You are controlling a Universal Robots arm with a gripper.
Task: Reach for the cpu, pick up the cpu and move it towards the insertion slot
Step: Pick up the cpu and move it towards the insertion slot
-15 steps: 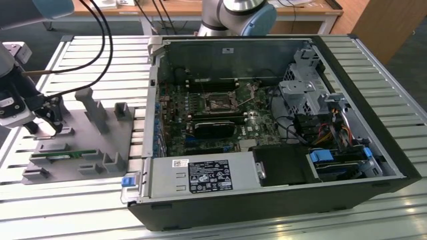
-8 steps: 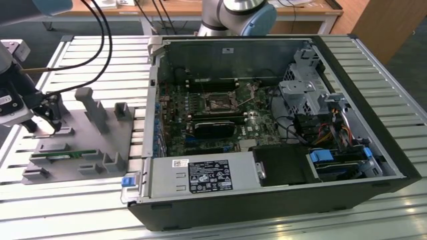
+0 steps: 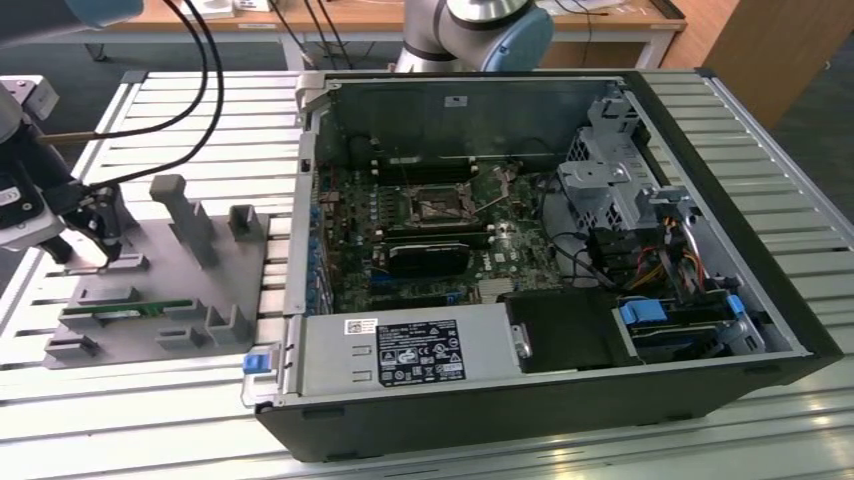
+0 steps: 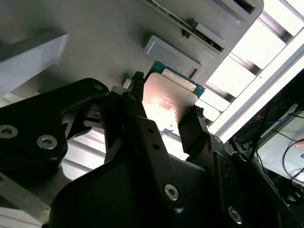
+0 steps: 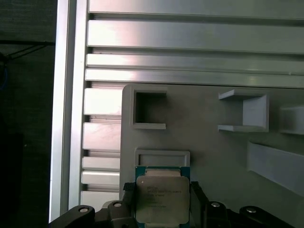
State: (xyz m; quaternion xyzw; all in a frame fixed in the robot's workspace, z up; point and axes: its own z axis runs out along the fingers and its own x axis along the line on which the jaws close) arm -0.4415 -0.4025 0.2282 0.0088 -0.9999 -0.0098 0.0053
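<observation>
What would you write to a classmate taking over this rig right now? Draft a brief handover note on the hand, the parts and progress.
Hand: down at the grey tray, closed on the cpu from two sides.
Cpu: apparently lifted a little off the tray, at the exterior view's left.
Insertion slot: on the board inside the open computer case, well apart from the tray.
Done: the reach, the grip and a small lift.
Left: the move towards the slot.

Robotics lab or assembly workshop, as I view it through my cameras: a slotted aluminium desk (image 3: 747, 120) carries an opened computer case (image 3: 534, 420) and a grey moulded parts tray (image 3: 200, 290). The arm's base (image 3: 474, 30) stands behind, cables (image 3: 200, 70) hang loose, and wooden worktops (image 3: 638, 18) line the back.
</observation>
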